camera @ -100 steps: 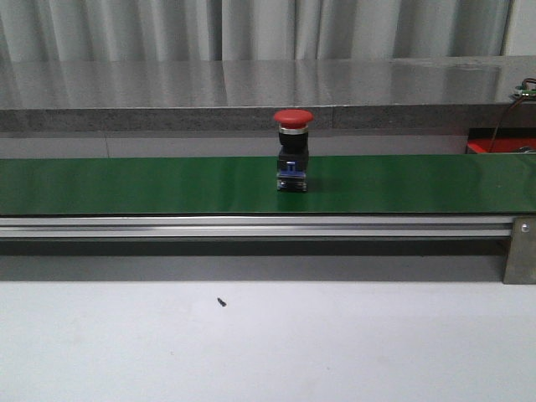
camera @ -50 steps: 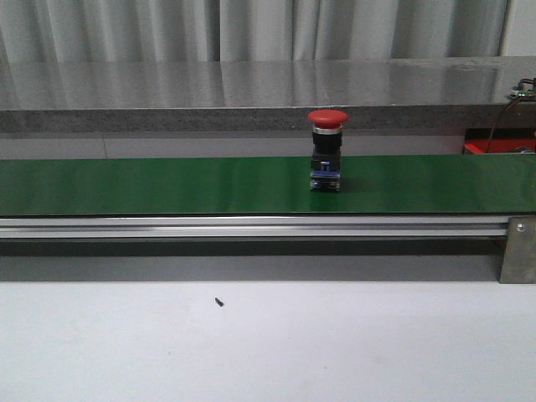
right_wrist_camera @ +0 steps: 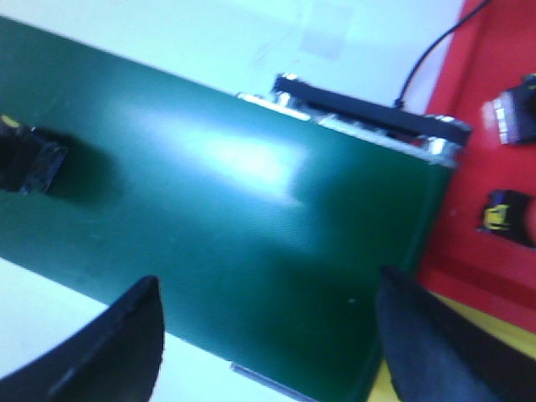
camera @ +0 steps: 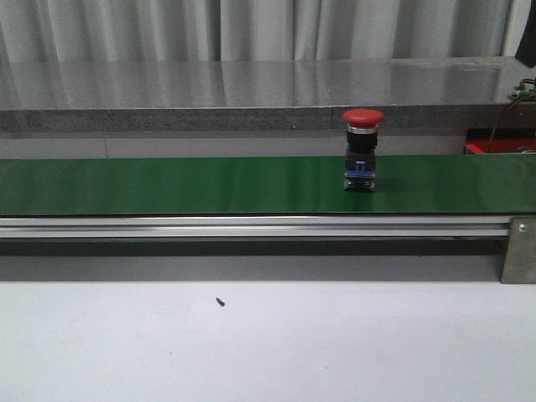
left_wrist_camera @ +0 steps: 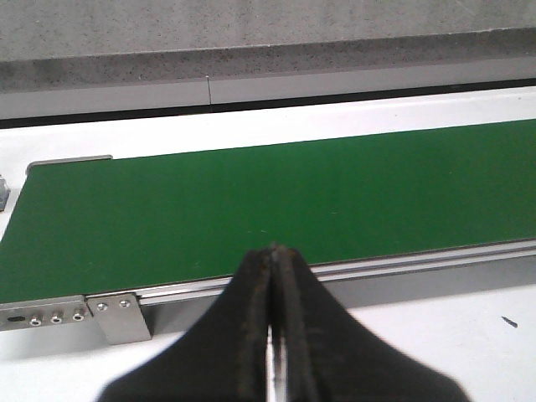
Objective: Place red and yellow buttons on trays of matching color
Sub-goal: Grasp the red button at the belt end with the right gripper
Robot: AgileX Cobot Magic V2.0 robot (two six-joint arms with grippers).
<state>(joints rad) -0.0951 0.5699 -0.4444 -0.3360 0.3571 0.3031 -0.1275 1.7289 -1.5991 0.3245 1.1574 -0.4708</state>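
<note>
A red mushroom-head button (camera: 363,151) with a black and blue body stands upright on the green conveyor belt (camera: 167,184), right of centre. In the right wrist view only its dark body (right_wrist_camera: 29,161) shows, at the frame's edge. My right gripper (right_wrist_camera: 268,280) hangs open over the belt's end, well apart from the button, with nothing between its fingers. The red tray (right_wrist_camera: 494,159) lies just past that belt end. A yellow strip (right_wrist_camera: 502,322) shows beside it. My left gripper (left_wrist_camera: 272,251) is shut and empty, near the belt's other end.
Two small dark parts (right_wrist_camera: 507,209) lie on the red tray, and a black cable (right_wrist_camera: 431,63) runs over it. An aluminium rail (camera: 251,226) fronts the belt. A grey stone ledge (camera: 251,92) runs behind. A dark speck (camera: 220,301) lies on the white table.
The red button has travelled to the right along the belt, from the middle toward the right end. It stays upright.
</note>
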